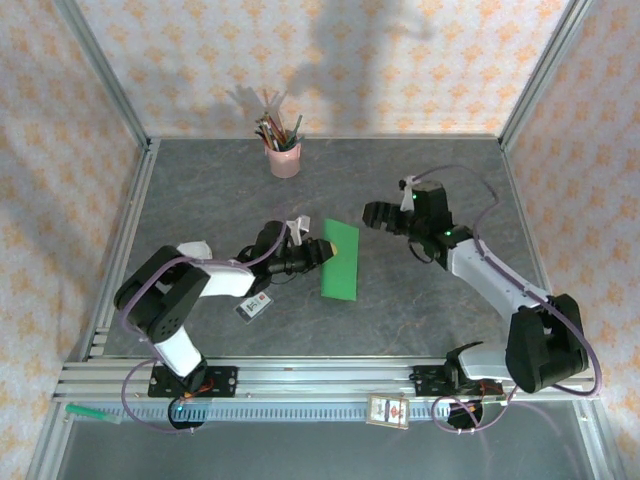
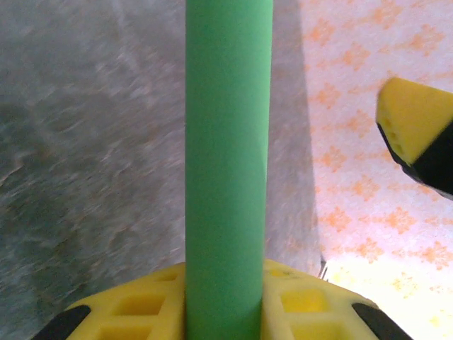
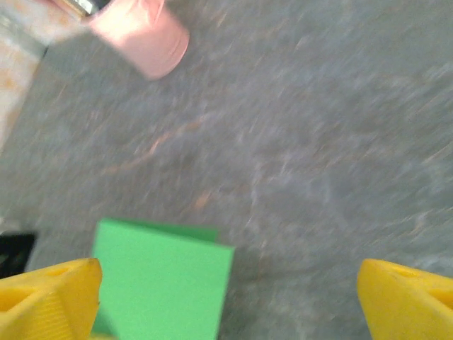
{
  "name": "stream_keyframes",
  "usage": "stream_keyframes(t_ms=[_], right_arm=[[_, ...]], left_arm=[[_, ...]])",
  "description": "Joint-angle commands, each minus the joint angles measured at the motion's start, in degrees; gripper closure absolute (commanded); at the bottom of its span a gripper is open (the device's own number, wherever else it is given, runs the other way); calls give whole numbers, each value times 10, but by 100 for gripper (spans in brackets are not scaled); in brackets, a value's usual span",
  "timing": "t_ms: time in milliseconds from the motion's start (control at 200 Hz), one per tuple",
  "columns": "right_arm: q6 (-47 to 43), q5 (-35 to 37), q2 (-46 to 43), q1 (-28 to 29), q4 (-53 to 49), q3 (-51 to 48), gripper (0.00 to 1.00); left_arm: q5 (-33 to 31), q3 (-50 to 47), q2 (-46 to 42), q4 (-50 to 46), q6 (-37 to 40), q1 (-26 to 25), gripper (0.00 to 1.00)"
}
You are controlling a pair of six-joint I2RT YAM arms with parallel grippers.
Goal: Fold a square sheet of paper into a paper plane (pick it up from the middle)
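Black-and-white jointed arms (image 1: 180, 300), looping lilac cables (image 1: 460, 168), yellow-padded left hand (image 1: 322, 252) and right hand (image 1: 374, 215).

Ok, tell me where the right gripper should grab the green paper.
Probably the free right long edge of the folded green paper, near its far end, coming in from the right. The left gripper is shut on the left edge around mid-length, and the open right gripper faces that free side.
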Motion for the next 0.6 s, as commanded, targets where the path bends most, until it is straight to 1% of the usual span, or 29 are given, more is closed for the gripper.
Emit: stream_keyframes(t_ms=[0,105,190,280,380,511,591], right_arm=[[0,-74,6,24,23,-27,12],[15,-102,33,51,51,-45,26],[30,-103,64,66,72,-51,41],[47,-102,90,73,96,-57,53],[60,-87,112,76,119,-64,61],[68,-85,148,79,137,-65,68],[72,-89,167,84,149,-64,70]], left_arm=[[42,-9,15,61,-2,3,73],[52,-13,39,65,5,6,73],[60,-19,57,79,1,9,73],[61,-27,64,88,1,11,73],[59,-33,68,82,10,17,73],[54,-36,75,72,20,19,72],[52,-38,76,68,23,20,70]])
